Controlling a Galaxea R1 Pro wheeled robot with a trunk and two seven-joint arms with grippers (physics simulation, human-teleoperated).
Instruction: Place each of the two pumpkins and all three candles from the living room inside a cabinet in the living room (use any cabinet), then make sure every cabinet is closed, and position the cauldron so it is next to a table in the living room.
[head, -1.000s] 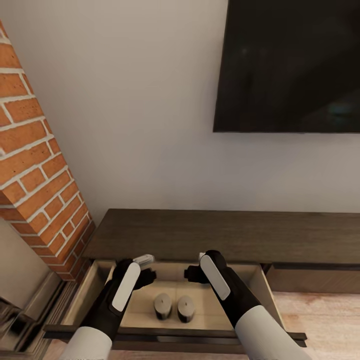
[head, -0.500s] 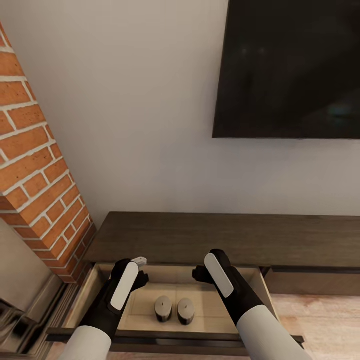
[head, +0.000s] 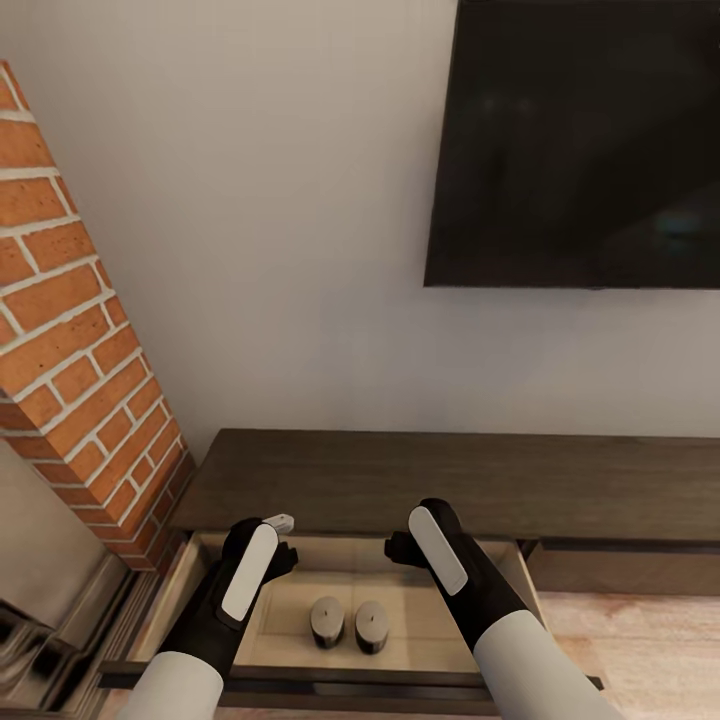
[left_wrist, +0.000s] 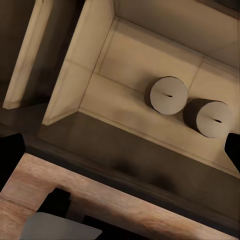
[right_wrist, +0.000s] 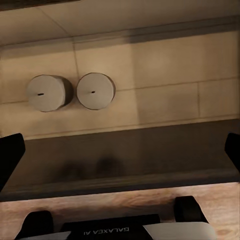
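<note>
Hovering over the pulled-out drawer (head: 190, 575) of the cabinet (head: 450, 480): left gripper (head: 283, 532) and right gripper (head: 395, 548), both empty, fingers spread wide in the wrist views. Two candles (head: 327, 621) (head: 371, 627) stand upright just beside each other on the pale drawer floor, between the arms. Beyond: brick column (head: 70, 330) at left, dark wall screen (head: 580, 140) above the cabinet.

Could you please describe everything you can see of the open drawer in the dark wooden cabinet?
The pulled-out drawer of the long low dark-brown wooden cabinet has a pale beige panelled floor and side walls and a dark-brown front edge nearest the robot. It sits at the cabinet's left end, beside the red brick column. Two short beige-tan cylindrical candles stand upright side by side near the middle of its floor, close together; whether they touch is unclear. The rest of the floor that shows is bare.
</note>
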